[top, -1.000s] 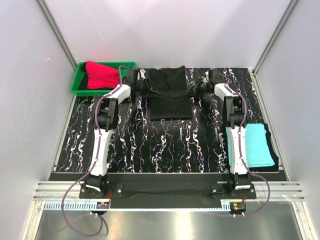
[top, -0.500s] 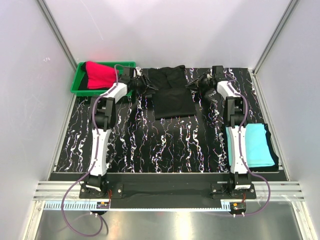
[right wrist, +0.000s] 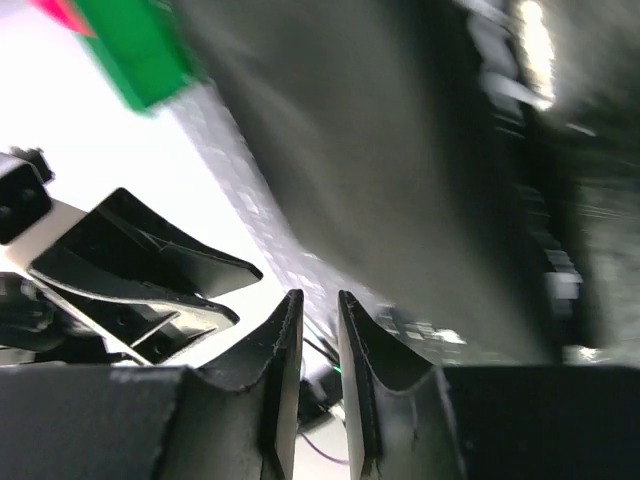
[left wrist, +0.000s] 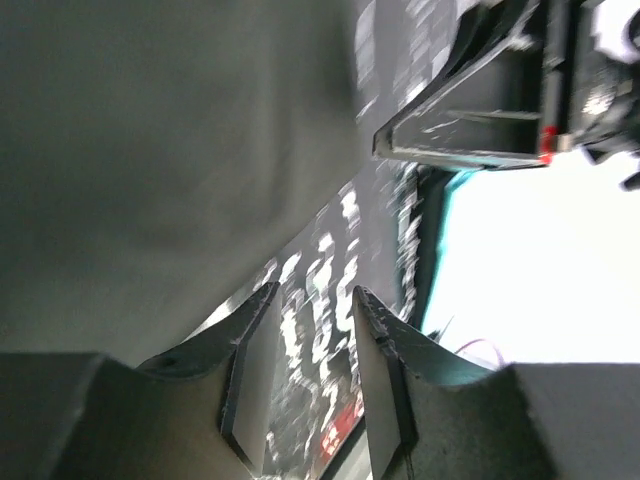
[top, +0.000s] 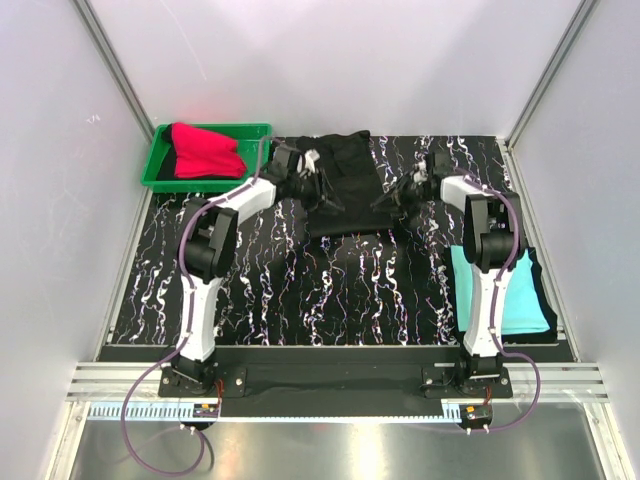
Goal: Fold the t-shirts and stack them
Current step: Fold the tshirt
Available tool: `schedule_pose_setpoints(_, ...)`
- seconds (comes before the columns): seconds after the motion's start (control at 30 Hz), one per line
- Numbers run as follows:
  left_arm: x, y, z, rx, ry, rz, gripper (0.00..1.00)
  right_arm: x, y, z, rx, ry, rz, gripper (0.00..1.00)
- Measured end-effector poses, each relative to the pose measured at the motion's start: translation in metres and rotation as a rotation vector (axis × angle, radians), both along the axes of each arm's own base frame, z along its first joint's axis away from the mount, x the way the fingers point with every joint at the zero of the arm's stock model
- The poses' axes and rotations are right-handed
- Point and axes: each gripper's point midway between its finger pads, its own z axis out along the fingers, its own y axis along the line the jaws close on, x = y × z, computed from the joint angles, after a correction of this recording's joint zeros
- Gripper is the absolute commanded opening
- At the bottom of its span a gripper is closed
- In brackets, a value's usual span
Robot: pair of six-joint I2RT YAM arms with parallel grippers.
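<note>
Both arms stretch far forward, wrists angled inward toward each other. The left claw is slightly parted, the right claw narrower, neither gripping anything.

White-shelled, black-jointed left arm and right arm trail purple cables; the left gripper has dark grey wedge fingers.

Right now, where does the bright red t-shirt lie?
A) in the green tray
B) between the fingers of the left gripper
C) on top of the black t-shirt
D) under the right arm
A: the bright red t-shirt lies inside the green tray, at the far left of the top view.
</note>
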Motion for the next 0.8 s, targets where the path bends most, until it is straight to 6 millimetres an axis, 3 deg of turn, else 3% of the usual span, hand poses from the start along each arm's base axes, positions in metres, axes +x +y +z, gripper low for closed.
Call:
schedule_pose_setpoints(0.07,-0.015,0.001,-0.022,0.028,0.050,-0.016,0.39,-0.014,0.002,-0.017,-0.014,0.030,0.024,0.27)
schedule_pose_setpoints(0.17,-0.021,0.011,-0.047,0.063,0.094,-0.013,0.39,-0.033,0.001,-0.042,-0.034,0.079,0.052,0.27)
schedule_pose_setpoints(0.3,-0.029,0.034,-0.075,0.106,0.144,0.013,0.38,-0.040,-0.001,-0.055,-0.049,0.062,0.088,0.27)
schedule_pose_setpoints(0.53,-0.036,0.043,-0.079,0.097,0.125,0.009,0.37,-0.053,0.000,-0.059,-0.021,0.016,0.133,0.26)
schedule_pose_setpoints(0.8,-0.092,0.054,-0.081,0.120,0.159,-0.020,0.36,-0.119,-0.002,-0.059,-0.036,0.040,0.175,0.26)
